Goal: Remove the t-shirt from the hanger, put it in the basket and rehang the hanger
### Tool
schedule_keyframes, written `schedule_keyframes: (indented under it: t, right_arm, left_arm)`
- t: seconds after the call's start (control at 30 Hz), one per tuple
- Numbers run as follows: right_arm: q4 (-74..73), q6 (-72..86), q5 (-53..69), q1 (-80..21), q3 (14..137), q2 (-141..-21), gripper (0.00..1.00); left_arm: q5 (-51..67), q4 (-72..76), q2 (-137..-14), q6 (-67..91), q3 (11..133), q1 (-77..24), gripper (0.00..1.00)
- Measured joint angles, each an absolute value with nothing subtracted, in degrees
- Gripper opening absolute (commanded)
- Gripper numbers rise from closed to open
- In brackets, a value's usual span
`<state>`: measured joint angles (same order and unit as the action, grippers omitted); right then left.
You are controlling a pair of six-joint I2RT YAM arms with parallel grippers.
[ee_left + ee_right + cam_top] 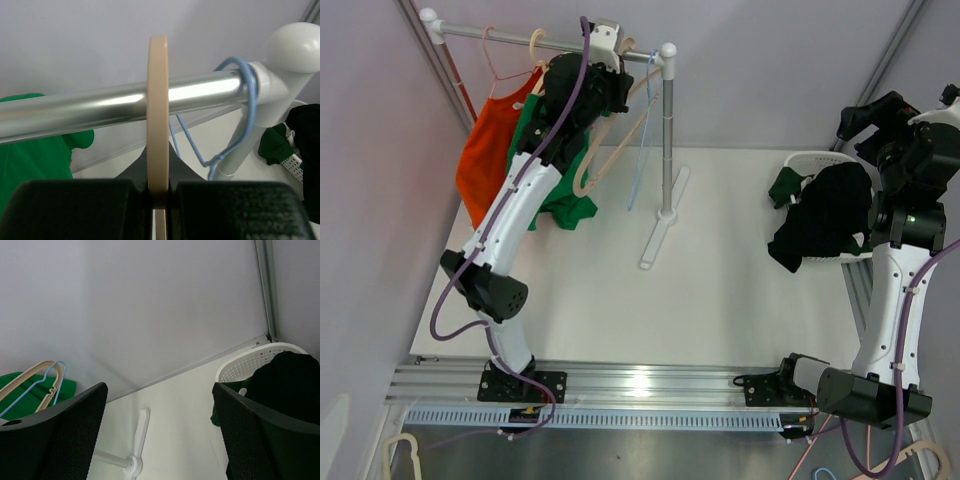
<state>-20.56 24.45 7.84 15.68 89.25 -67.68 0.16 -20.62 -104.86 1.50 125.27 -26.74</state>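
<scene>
We see the left gripper [597, 72] raised to the clothes rail [510, 33] at the back left of the table [720, 300]. Its wrist camera shows the fingers pressed together on the hook of a beige hanger [159, 125], which loops over the rail [90, 107] just beside the white ball end [292, 47]. From above, the beige hanger [610, 140] slants down and to the left from the gripper, and the part of it we can see is bare.

The green t-shirt [568, 208] hangs from the rail just left of that hanger, partly behind the left arm. We cannot tell which hanger carries it. In the left wrist view the t-shirt [30, 150] shows at the left edge, below the rail. An orange garment [485, 150] hangs further left on a pink hanger [492, 60]. A blue wire hanger [642, 150] hangs at the right end of the rail, next to the upright post [667, 140].

The right gripper [159, 390] hangs in the air well apart from the rail, its fingers spread wide with nothing between them. Near it, at the right of the table, stands a white laundry basket [820, 158] with a black garment [825, 215] draped over its rim and a dark green garment [785, 185] beside that
</scene>
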Motion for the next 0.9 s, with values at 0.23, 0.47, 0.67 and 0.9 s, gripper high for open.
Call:
schedule_keyframes:
  t: [0.23, 0.47, 0.67, 0.9]
  right_arm:
    - [-20.6, 24.6, 8.5, 15.7, 88.8, -67.6, 0.90]
    - [-20.6, 25.0, 9.8, 15.6, 88.0, -67.7, 0.91]
    - [-20.2, 25.0, 10.7, 15.1, 87.5, -67.7, 0.91]
    - [-19.4, 24.3, 13.0, 13.7, 86.1, -67.9, 0.92]
  left_arm:
    - [-1.3, -21.1, -105.8, -0.1, 126.3, -29.5, 0.12]
    - [-1.3, -24.1, -105.3, -0.4, 126.8, -29.5, 0.46]
    - [-1.3, -27.6, -101.0, -0.3, 125.6, -29.5, 0.76]
    - [0.6, -27.5, -86.8, 1.3, 119.0, -26.0, 0.83]
